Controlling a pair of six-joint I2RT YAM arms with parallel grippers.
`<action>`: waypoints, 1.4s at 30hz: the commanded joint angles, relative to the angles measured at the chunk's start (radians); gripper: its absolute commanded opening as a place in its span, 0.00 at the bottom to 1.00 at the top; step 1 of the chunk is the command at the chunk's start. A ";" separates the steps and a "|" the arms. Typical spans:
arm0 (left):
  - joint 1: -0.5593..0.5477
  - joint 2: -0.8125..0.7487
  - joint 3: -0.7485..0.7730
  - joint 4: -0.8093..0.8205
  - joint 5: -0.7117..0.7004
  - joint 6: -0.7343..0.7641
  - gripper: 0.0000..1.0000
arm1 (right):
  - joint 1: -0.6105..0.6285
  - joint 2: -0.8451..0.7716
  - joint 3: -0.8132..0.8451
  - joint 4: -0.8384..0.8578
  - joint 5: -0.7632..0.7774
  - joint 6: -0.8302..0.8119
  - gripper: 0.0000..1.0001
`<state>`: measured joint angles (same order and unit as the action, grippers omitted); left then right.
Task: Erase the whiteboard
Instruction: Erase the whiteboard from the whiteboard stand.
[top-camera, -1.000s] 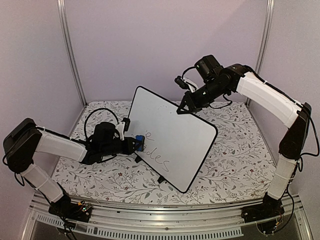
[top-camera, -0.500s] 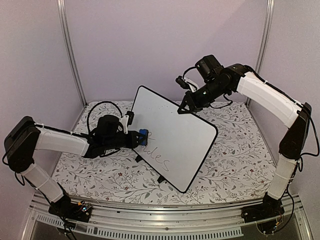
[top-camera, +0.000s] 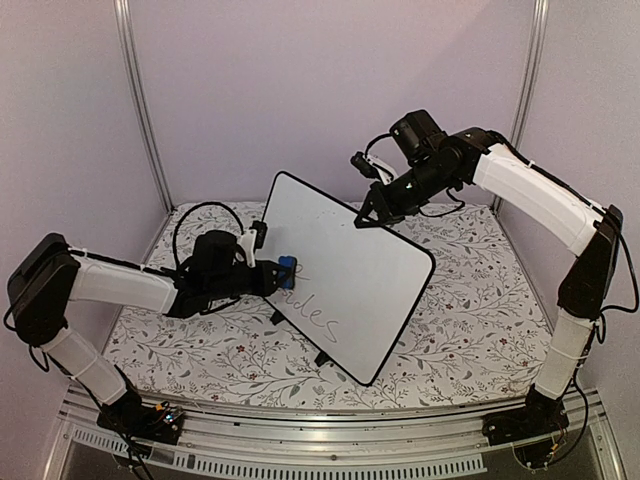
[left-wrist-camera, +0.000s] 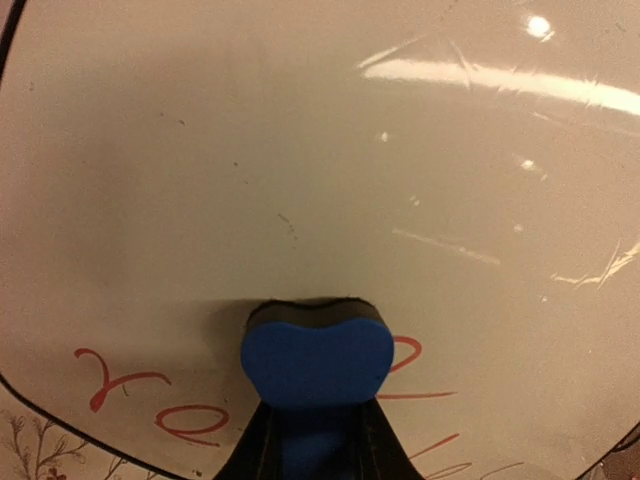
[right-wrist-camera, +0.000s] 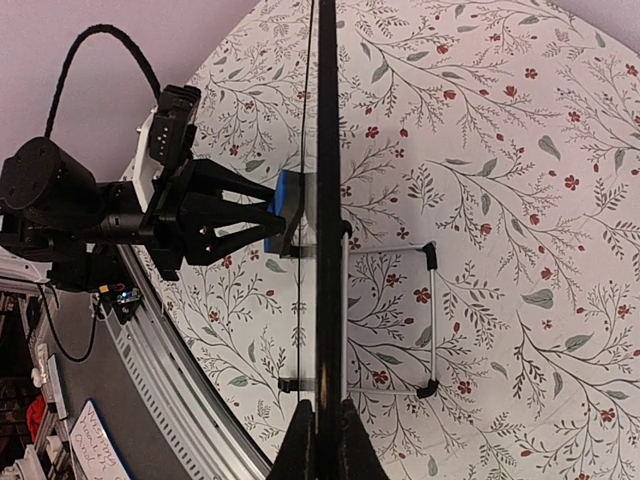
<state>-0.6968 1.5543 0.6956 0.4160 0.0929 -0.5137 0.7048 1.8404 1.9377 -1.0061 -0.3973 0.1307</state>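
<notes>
The left gripper (top-camera: 277, 276) is clamped on a small blue eraser (top-camera: 286, 271), one finger on each side of the block. In the left wrist view the two fingers (left-wrist-camera: 252, 452) rise from the bottom edge and pinch the eraser (left-wrist-camera: 315, 360) between them. The eraser's flat face is pressed against the whiteboard (top-camera: 350, 275), close to the board's left edge and right at the top line of the handwriting (top-camera: 318, 312). Strokes of the writing (left-wrist-camera: 128, 386) show on both sides of the block and below it, and the board (left-wrist-camera: 300, 150) above the eraser is plain white with glare streaks.

The right gripper (top-camera: 368, 216) is closed on the board's far upper rim. In the right wrist view its fingers (right-wrist-camera: 298, 452) sit on either side of the thin black rim (right-wrist-camera: 327, 150), seen edge-on.

The whiteboard stands in the middle of the table (top-camera: 480, 320), leaning back on a wire stand (right-wrist-camera: 428, 320) behind it. Its face is turned toward the left arm and the near side, and small black feet (top-camera: 322, 357) rest on the flowered cloth. The eraser (right-wrist-camera: 290, 205) meets the board's left face, and the left arm reaches in from the near left.
</notes>
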 joint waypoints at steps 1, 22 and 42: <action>-0.017 -0.003 -0.067 0.003 -0.048 -0.031 0.00 | 0.048 0.021 -0.011 -0.056 -0.070 -0.109 0.00; -0.012 -0.025 0.130 -0.112 -0.160 0.093 0.00 | 0.048 0.023 -0.011 -0.054 -0.072 -0.109 0.00; -0.086 0.005 -0.047 -0.001 -0.088 -0.024 0.00 | 0.048 0.027 -0.008 -0.054 -0.071 -0.110 0.00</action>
<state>-0.7494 1.5402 0.7109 0.4145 -0.0147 -0.4969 0.7059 1.8412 1.9377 -1.0054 -0.4046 0.1188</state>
